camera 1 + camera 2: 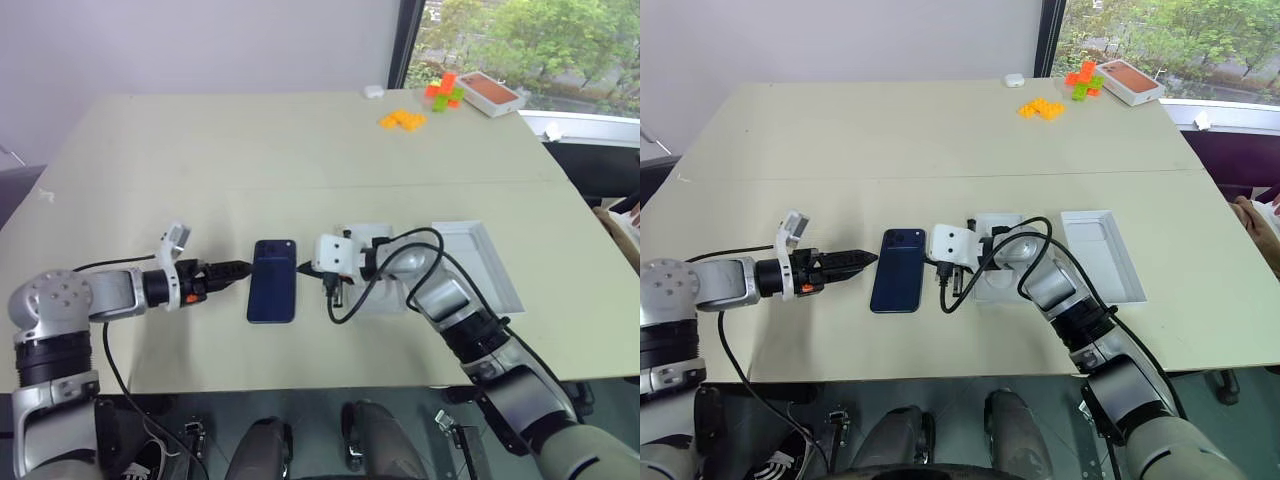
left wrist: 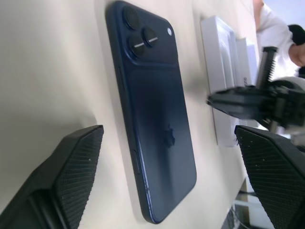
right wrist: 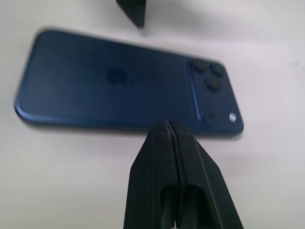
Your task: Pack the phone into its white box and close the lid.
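A pale beige tabletop was set against a plain light wall; daylight and green trees were seen through a dark-framed window.

phone on table, white box right, lid further right
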Controlling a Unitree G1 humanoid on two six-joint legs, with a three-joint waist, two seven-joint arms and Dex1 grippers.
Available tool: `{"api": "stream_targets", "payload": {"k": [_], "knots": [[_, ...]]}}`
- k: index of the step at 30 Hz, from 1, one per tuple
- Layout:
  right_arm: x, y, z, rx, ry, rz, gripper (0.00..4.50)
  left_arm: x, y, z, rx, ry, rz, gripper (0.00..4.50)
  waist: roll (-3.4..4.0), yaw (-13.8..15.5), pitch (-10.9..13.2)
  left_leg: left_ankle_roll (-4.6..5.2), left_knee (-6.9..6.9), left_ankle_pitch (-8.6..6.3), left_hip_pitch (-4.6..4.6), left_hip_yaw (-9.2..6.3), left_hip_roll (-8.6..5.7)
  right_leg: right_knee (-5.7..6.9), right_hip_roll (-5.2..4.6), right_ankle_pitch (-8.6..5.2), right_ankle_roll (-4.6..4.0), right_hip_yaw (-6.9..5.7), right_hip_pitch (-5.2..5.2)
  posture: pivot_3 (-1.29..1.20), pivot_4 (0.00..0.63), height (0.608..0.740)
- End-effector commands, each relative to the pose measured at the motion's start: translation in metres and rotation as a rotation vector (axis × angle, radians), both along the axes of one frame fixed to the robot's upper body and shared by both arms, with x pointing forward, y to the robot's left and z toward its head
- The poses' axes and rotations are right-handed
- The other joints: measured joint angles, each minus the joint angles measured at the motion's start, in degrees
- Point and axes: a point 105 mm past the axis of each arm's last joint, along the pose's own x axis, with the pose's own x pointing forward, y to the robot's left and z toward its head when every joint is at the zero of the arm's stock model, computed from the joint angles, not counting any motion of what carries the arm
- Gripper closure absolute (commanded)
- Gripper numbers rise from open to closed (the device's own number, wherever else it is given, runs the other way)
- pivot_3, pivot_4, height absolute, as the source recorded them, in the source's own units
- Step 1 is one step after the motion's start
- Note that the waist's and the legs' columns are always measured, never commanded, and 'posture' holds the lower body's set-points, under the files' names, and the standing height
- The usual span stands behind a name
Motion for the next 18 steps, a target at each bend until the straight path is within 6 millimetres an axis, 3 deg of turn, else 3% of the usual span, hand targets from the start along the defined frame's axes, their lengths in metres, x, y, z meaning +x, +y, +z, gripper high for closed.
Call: {"api": "stream_targets", "payload": {"k": [1, 4, 14, 18], "knots": [[0.002, 0.005, 0.008, -0.021, -0.080, 0.031, 4.50, 0.002, -0.001, -0.006, 0.004, 0.031, 0.002, 0.09, 0.00, 0.07, 0.00, 0.00, 0.01, 0.00, 0.00, 0.00, 0.00, 0.01, 0.00, 0.00, 0.00, 0.00, 0.00, 0.00, 0.150, 0.740], [0.004, 0.004, 0.002, -0.057, -0.103, 0.033, 4.50, 0.002, -0.008, -0.021, 0.045, 0.084, -0.004, 0.09, 0.00, 0.29, -0.01, 0.00, 0.01, 0.00, 0.06, 0.00, -0.01, 0.00, 0.00, 0.00, 0.00, 0.00, 0.07, 0.00, 0.150, 0.740], [-0.001, 0.006, -0.015, -0.142, -0.130, 0.083, 4.50, 0.001, -0.029, -0.036, 0.038, 0.142, -0.038, 0.09, 0.06, 1.62, -0.07, 0.05, 0.06, 0.03, 0.33, 0.00, -0.04, 0.02, -0.03, 0.01, -0.01, 0.00, 0.37, 0.00, 0.150, 0.740], [-0.002, 0.011, -0.015, -0.140, -0.134, 0.094, 4.50, 0.003, -0.036, -0.035, 0.003, 0.152, -0.040, 0.09, 0.08, 1.62, -0.08, 0.08, -0.01, 0.01, 1.01, -0.01, -0.04, -0.09, -0.03, 0.00, 0.00, -0.02, 1.08, 0.00, 0.150, 0.740]]}}
